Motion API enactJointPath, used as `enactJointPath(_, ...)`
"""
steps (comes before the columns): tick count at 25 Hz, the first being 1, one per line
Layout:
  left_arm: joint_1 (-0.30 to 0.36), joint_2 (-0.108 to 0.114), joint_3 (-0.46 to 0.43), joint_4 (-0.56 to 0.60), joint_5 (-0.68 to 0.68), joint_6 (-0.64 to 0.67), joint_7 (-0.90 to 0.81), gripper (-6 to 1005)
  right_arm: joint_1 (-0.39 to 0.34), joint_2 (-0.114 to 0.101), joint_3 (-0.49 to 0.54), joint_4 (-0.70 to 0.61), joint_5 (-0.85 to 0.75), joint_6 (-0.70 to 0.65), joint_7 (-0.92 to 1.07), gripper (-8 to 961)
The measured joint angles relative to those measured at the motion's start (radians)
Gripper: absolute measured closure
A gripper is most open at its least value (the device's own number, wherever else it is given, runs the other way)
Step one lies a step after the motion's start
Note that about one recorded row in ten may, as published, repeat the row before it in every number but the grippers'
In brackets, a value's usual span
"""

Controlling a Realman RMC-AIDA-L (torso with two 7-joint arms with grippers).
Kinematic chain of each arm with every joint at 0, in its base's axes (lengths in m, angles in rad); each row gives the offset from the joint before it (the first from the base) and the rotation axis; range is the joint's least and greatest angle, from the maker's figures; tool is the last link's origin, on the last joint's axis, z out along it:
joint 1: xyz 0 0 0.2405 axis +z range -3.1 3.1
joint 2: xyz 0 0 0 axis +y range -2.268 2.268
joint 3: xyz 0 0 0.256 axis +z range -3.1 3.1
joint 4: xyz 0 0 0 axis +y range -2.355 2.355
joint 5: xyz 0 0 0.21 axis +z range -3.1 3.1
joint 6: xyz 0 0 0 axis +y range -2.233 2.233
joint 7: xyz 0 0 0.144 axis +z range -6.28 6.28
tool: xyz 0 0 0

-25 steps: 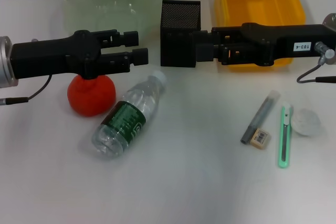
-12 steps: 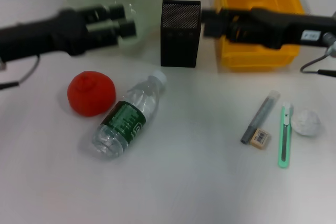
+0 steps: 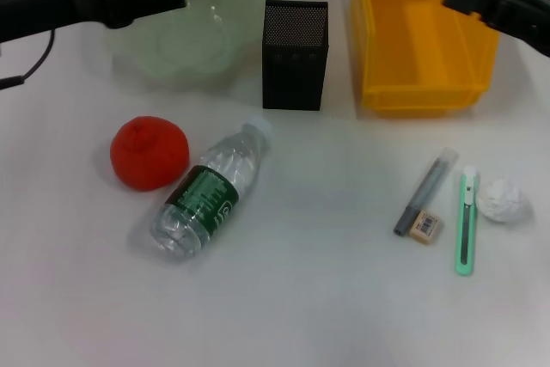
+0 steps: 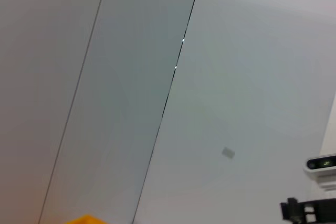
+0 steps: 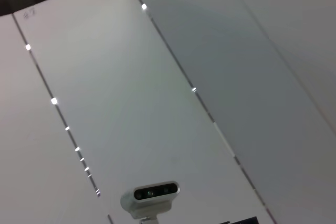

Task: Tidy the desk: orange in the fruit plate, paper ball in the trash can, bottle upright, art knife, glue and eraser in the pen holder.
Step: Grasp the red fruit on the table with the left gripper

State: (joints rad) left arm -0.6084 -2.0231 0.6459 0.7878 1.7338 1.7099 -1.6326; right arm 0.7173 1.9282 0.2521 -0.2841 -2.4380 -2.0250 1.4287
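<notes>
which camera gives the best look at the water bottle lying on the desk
The head view: the water bottle lies on its side beside the orange, fully visible. Both wrist views point at walls and show nothing of it.

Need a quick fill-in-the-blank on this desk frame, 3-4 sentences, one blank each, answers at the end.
1. The water bottle lies on its ____, cap toward the black mesh pen holder.
2. The orange sits on the table, touching the bottle's ____ side as the robot sees it.
3. The paper ball lies beside the ____ art knife.
4. The eraser lies at the lower end of the grey ____ stick.

Missing words: side; left; green; glue
</notes>
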Motion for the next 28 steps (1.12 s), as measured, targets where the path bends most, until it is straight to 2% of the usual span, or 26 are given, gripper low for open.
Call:
enactJointPath(3, -0.013, 0.004, 0.008, 0.001, 0.017, -0.020, -0.008, 318, -0.030, -0.003, 0.000, -0.001, 0.016, -0.004, 0.000, 287)
enactJointPath(9, -0.027, 0.039, 0.008, 0.036, 0.058, -0.042, -0.067, 319, -0.072, 0.000, 0.008, -0.024, 0.019, -0.012, -0.001, 287)
enactJointPath(10, -0.026, 0.050, 0.008, 0.083, 0.109, -0.043, -0.109, 319, -0.078, 0.000, 0.008, -0.025, 0.020, -0.012, -0.001, 287)
enactJointPath(16, -0.007, 0.060, 0.007, 0.200, 0.219, -0.041, -0.194, 319, -0.106, -0.004, 0.001, -0.024, 0.052, -0.011, 0.000, 287)
enactJointPath(17, 0.020, 0.070, 0.007, 0.325, 0.345, -0.003, -0.290, 319, -0.111, -0.005, 0.000, -0.024, 0.059, -0.008, 0.002, 287)
enactJointPath(20, 0.026, 0.068, 0.008, 0.355, 0.392, 0.023, -0.309, 319, -0.110, -0.011, 0.000, -0.024, 0.060, -0.005, 0.009, 287)
enactJointPath(22, 0.040, 0.038, 0.009, 0.389, 0.531, 0.044, -0.308, 319, -0.107, -0.013, 0.000, -0.024, 0.060, -0.005, 0.017, 287)
enactJointPath(23, 0.040, 0.038, 0.009, 0.389, 0.531, 0.044, -0.308, 319, -0.107, -0.013, 0.000, -0.024, 0.060, -0.005, 0.017, 287)
enactJointPath(24, 0.048, 0.024, 0.009, 0.390, 0.567, 0.030, -0.290, 320, -0.102, -0.014, 0.003, -0.024, 0.060, -0.005, 0.026, 287)
enactJointPath(26, 0.048, 0.024, 0.009, 0.390, 0.567, 0.030, -0.290, 320, -0.100, -0.014, 0.004, -0.024, 0.060, -0.005, 0.030, 287)
enactJointPath(27, 0.057, 0.008, 0.009, 0.387, 0.589, 0.007, -0.263, 320, -0.098, -0.014, 0.004, -0.024, 0.060, -0.007, 0.035, 287)
enactJointPath(28, 0.057, 0.008, 0.009, 0.387, 0.589, 0.007, -0.263, 320, -0.098, -0.014, 0.004, -0.024, 0.060, -0.007, 0.035, 287)
